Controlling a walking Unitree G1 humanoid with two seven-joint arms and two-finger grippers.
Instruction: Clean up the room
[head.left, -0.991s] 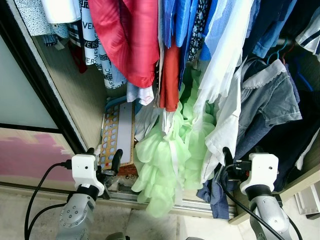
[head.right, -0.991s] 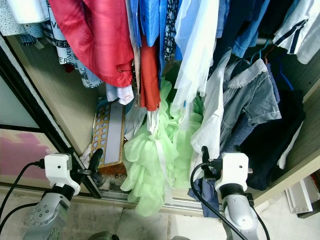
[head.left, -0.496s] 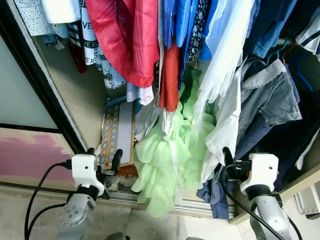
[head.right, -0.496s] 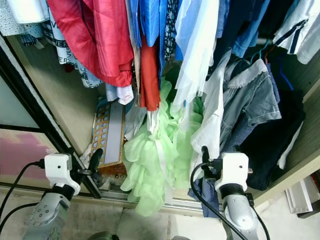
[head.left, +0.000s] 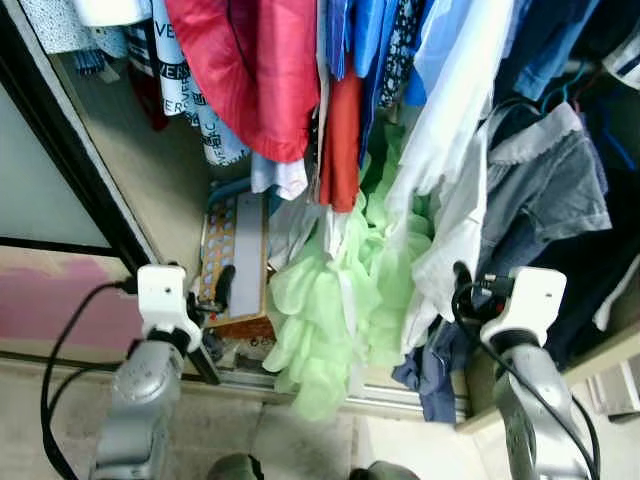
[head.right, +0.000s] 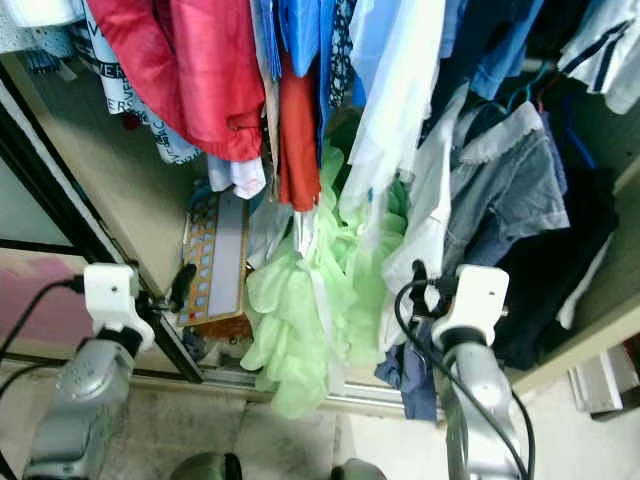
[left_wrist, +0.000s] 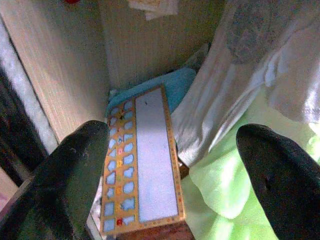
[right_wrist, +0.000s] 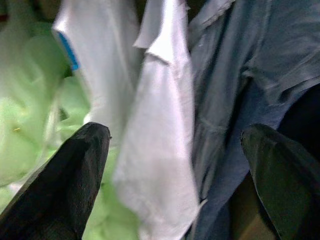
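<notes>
Pale green ruffled garment (head.left: 335, 310) hanging to wardrobe floor, left tool (left_wrist: 170, 175) and right tool (right_wrist: 175, 175) fingers spread, empty

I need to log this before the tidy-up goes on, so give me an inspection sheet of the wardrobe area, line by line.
Surface: pale floor before the wardrobe's sliding track.
Job's things: light green ruffled garment spilling over the track; blue-grey cloth heaped beside it.
Clutter: orange-framed board lying at the wardrobe bottom.
Grippers: left gripper open, facing the board; right gripper open, facing a white shirt. Both empty.
Cables: black cable looped at each wrist.
Surroundings: hanging clothes, red jacket among them.
</notes>
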